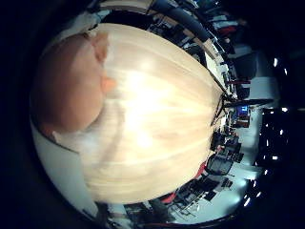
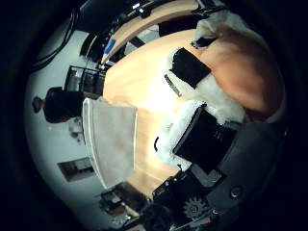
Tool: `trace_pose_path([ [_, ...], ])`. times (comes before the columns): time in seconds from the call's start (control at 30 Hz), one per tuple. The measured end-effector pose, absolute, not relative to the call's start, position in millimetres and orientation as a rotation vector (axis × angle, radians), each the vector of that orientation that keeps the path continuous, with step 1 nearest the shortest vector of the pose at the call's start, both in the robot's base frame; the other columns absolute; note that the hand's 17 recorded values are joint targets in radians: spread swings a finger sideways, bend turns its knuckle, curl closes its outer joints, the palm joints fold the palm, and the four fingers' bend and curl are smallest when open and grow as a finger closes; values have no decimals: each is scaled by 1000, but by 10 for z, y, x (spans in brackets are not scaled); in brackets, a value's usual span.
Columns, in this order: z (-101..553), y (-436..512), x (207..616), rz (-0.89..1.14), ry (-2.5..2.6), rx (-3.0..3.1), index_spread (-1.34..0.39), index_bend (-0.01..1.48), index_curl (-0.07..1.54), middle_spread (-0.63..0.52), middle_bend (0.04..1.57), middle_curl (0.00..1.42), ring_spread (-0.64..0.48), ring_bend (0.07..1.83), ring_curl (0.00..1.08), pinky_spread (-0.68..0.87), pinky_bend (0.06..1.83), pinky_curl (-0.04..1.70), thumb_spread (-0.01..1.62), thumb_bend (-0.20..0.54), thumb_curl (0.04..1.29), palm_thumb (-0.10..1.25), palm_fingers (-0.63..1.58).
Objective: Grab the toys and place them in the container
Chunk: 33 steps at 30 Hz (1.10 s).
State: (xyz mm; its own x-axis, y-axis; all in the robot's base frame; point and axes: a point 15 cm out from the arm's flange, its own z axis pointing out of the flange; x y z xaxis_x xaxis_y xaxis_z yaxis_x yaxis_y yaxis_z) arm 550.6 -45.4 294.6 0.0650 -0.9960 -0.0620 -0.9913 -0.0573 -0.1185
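Observation:
An orange plush toy (image 1: 69, 84) with white parts fills one side of the little finger side palm view, close to the palm and well above the wooden table (image 1: 162, 124). In the thumb side palm view the same toy (image 2: 245, 67) lies against my hand (image 2: 197, 135). Black and white fingers (image 2: 185, 69) curl against its orange and white fur. A pale rectangular container (image 2: 111, 144) stands on the table near its edge, away from the hand and below it. I see no other toys.
The wooden table (image 2: 144, 77) spreads under the hand. Around it are dark office chairs (image 2: 63, 101), desks and screens (image 1: 243, 110) in the room beyond.

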Motion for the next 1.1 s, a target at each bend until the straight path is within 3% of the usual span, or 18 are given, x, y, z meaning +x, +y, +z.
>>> trace_pose_path([
  [0.4, 3709, -311, 5254, -188, 1975, -2172, -257, 1087, 640, -182, 1216, 659, -209, 1383, 534, -277, 1284, 556, 1320, -4, 370, 841, 1271],
  [1.1, 4361, 1878, 4339, -95, 1524, -2454, -250, 1099, 633, -175, 1250, 626, -206, 1396, 524, -279, 1267, 591, 1339, -9, 412, 882, 1264],
])
